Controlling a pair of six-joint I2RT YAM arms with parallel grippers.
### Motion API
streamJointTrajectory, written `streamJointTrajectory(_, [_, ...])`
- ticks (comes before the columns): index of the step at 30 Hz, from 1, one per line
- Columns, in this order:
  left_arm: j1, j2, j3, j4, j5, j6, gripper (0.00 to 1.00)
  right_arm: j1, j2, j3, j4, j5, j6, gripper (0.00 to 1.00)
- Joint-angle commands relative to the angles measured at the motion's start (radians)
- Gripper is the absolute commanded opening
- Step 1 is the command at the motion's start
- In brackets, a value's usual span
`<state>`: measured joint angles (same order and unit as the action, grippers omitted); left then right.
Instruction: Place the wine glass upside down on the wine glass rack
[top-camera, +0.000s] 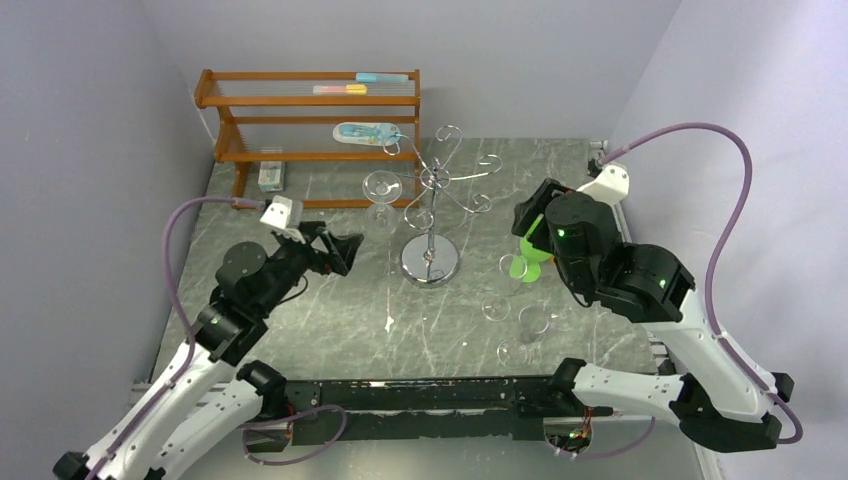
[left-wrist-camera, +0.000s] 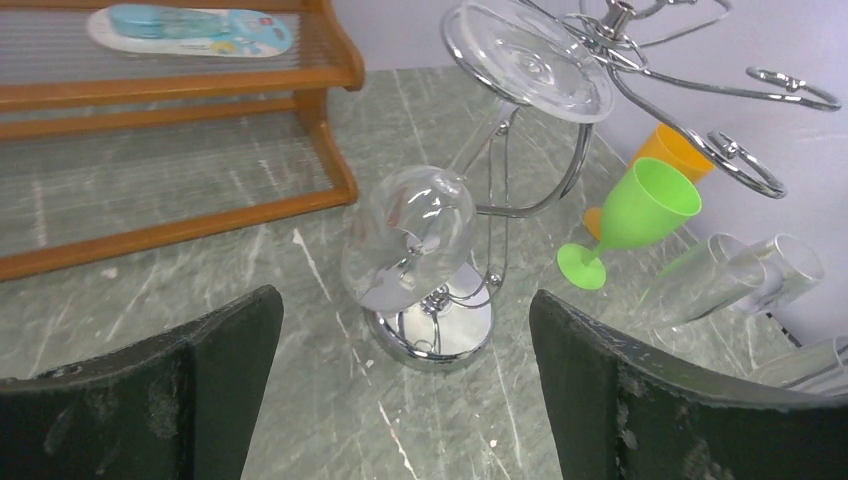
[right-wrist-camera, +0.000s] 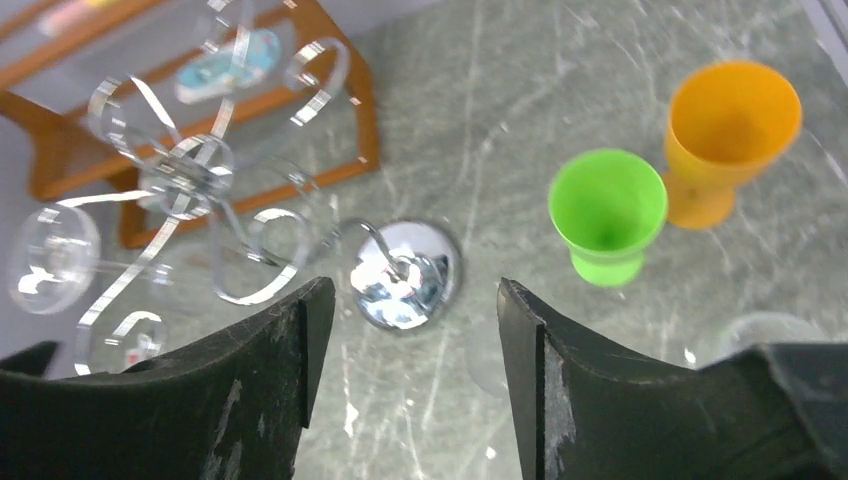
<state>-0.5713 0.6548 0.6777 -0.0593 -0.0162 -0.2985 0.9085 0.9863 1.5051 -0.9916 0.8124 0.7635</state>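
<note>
A clear wine glass (left-wrist-camera: 410, 235) hangs upside down from a curled arm of the chrome wine glass rack (left-wrist-camera: 690, 88), its foot caught in the loop and its bowl just above the mirror base. From above, the wine glass (top-camera: 381, 205) sits on the left side of the wine glass rack (top-camera: 431, 262). My left gripper (top-camera: 350, 250) is open just left of it, apart from it. Its wrist view shows the left gripper (left-wrist-camera: 405, 400) wide open with the wine glass and the rack's base in view beyond the fingers. My right gripper (right-wrist-camera: 415, 340) is open and empty, above the table right of the wine glass rack (right-wrist-camera: 405, 275).
An orange-brown wooden shelf (top-camera: 300, 100) stands at the back left. A green cup (top-camera: 528, 263) and an orange cup (right-wrist-camera: 733, 135) stand right of the rack, under my right wrist. Several clear glasses (top-camera: 520, 325) lie near the front right.
</note>
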Motion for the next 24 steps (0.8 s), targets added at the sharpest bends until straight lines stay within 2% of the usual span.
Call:
streamJointTrajectory(1, [-0.006, -0.087, 0.067, -0.168, -0.105, -0.05, 0.96, -0.004, -0.012, -0.078, -0.23, 0.024, 0.194, 0.62])
streamJointTrajectory(5, [-0.005, -0.148, 0.089, -0.131, -0.081, -0.04, 0.93, -0.004, -0.028, -0.176, -0.273, -0.028, 0.266, 0.53])
streamJointTrajectory(13, [-0.005, -0.146, 0.139, -0.066, -0.047, -0.05, 0.92, -0.004, -0.01, -0.298, -0.256, -0.094, 0.307, 0.51])
streamJointTrajectory(17, [-0.004, -0.128, 0.156, -0.065, -0.022, -0.048, 0.92, -0.016, -0.009, -0.413, -0.183, -0.089, 0.317, 0.38])
streamJointTrajectory(22, [-0.005, -0.133, 0.14, -0.053, -0.022, -0.063, 0.92, -0.051, -0.004, -0.477, -0.076, -0.093, 0.286, 0.33])
streamJointTrajectory(24, [-0.006, -0.134, 0.143, -0.059, -0.028, -0.067, 0.92, -0.056, 0.007, -0.475, -0.072, -0.09, 0.282, 0.26])
